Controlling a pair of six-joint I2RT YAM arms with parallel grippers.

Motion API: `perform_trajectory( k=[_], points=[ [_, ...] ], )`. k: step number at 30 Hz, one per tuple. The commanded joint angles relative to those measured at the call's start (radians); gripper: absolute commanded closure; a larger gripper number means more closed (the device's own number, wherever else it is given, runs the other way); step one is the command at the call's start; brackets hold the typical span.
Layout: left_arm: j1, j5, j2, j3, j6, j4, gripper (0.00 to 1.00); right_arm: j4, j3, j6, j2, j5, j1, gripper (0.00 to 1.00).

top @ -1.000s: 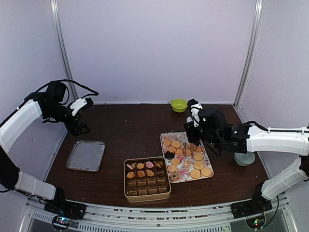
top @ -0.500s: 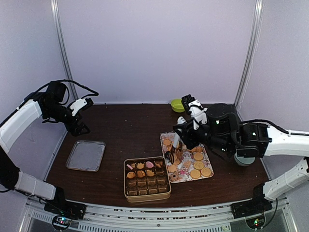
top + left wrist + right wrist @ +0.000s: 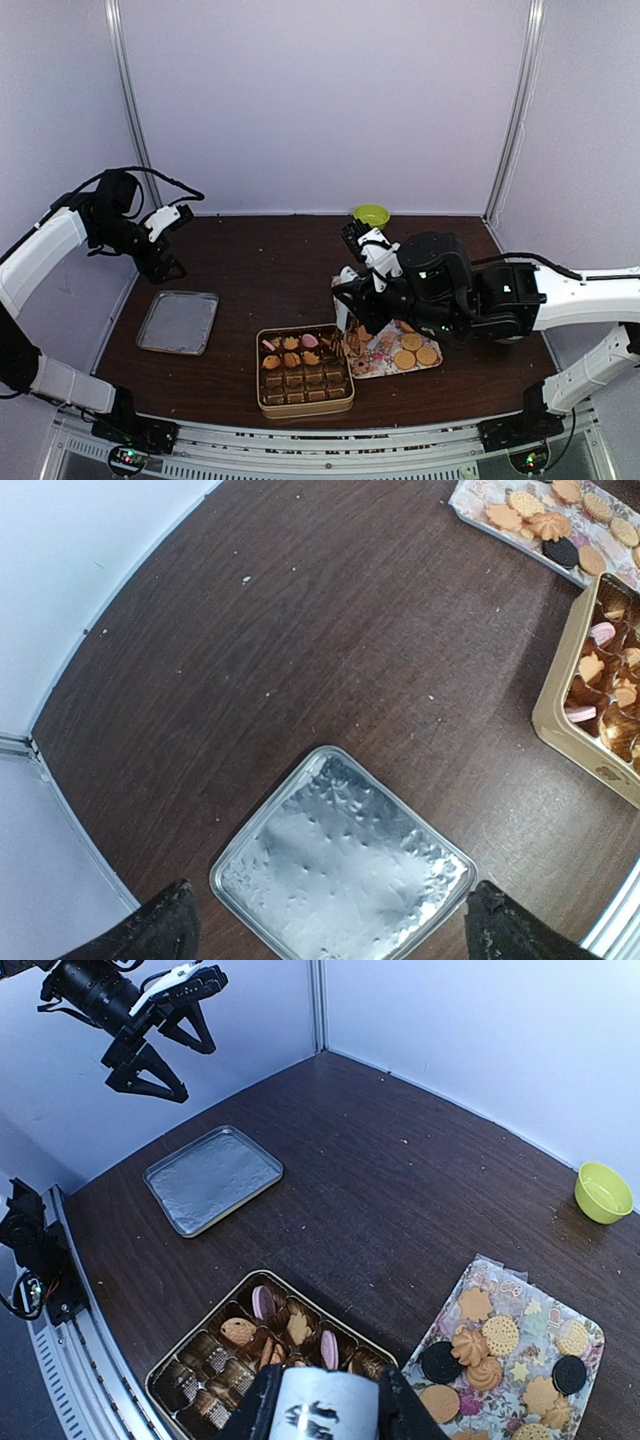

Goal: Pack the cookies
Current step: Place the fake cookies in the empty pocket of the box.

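Observation:
Assorted cookies lie on a floral tray; they also show in the right wrist view and the left wrist view. A gold tin of brown paper cups holds a few tan and pink cookies in its far row. My right gripper hangs over the tin's far right corner. It is shut on a pale grey piece with a black mark; I cannot tell what it is. My left gripper is open and empty, high above a silver tray.
The silver tray lies left of the tin. A green bowl stands at the back, also in the right wrist view. The right arm covers part of the floral tray. White walls close in the back and both sides.
My right gripper has swung left and up, from the floral tray's far side to the tin's right edge. The left arm has not moved.

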Motion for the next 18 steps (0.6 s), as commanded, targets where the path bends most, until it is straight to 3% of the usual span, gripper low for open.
perform_trajectory(
  k=[1,5,10,18],
  points=[
    [0.005,-0.002,-0.028,-0.006,0.012,0.006,0.05,0.051,0.036,0.001,0.025,-0.007,0.007,0.82],
    [0.005,-0.004,-0.034,-0.008,0.016,0.001,0.05,0.053,0.04,0.003,0.047,-0.005,0.005,0.8],
    [0.005,-0.007,-0.041,-0.016,0.022,0.001,0.05,0.046,0.039,0.011,0.062,-0.008,0.006,0.69],
    [0.005,-0.006,-0.044,-0.009,0.023,0.001,0.05,0.059,0.039,0.009,0.056,0.001,0.005,0.65]
  ],
)
